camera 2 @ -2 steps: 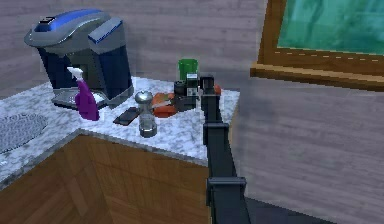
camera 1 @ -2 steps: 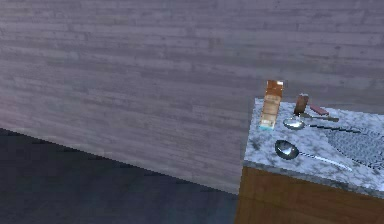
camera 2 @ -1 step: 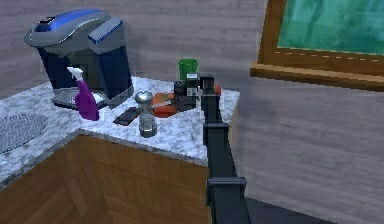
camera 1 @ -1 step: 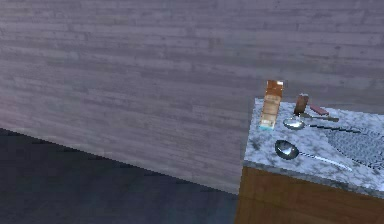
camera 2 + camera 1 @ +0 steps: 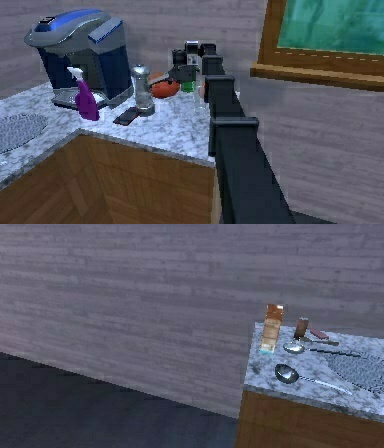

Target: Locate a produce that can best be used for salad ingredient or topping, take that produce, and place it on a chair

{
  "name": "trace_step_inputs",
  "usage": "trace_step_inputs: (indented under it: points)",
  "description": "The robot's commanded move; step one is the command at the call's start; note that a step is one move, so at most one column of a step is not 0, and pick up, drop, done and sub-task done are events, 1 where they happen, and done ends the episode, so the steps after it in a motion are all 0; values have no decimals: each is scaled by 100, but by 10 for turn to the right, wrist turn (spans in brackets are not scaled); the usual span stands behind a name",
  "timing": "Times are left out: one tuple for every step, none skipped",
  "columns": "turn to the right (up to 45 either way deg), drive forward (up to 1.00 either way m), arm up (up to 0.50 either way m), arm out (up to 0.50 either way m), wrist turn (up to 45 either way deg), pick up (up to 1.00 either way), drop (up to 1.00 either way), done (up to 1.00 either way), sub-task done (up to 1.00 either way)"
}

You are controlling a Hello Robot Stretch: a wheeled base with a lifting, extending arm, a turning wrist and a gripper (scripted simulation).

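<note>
A red rounded thing (image 5: pixel 163 88), tomato-like, lies on the grey stone counter (image 5: pixel 175 130) near its far edge, with a small green thing (image 5: pixel 187 86) just to its right. My arm (image 5: pixel 235 140) stretches as a dark bar over the counter. My gripper (image 5: pixel 181 66) stands at its far end, left of the white marked squares (image 5: pixel 195 50), close by the red and green things. I cannot tell whether it holds anything, nor whether it touches them.
On the counter stand a grey and blue coffee machine (image 5: pixel 85 50), a purple spray bottle (image 5: pixel 86 99), a metal shaker (image 5: pixel 143 90) and a sink (image 5: pixel 15 130). A wood-framed window (image 5: pixel 330 40) is behind. In the forward view, a counter corner (image 5: pixel 262 374) carries a brown bottle (image 5: pixel 275 326), spoons (image 5: pixel 288 374) and a shaker (image 5: pixel 301 327).
</note>
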Motion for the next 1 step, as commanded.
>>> trace_step_inputs:
  points:
    - [0,0,0,0,-450,0,0,0,0]
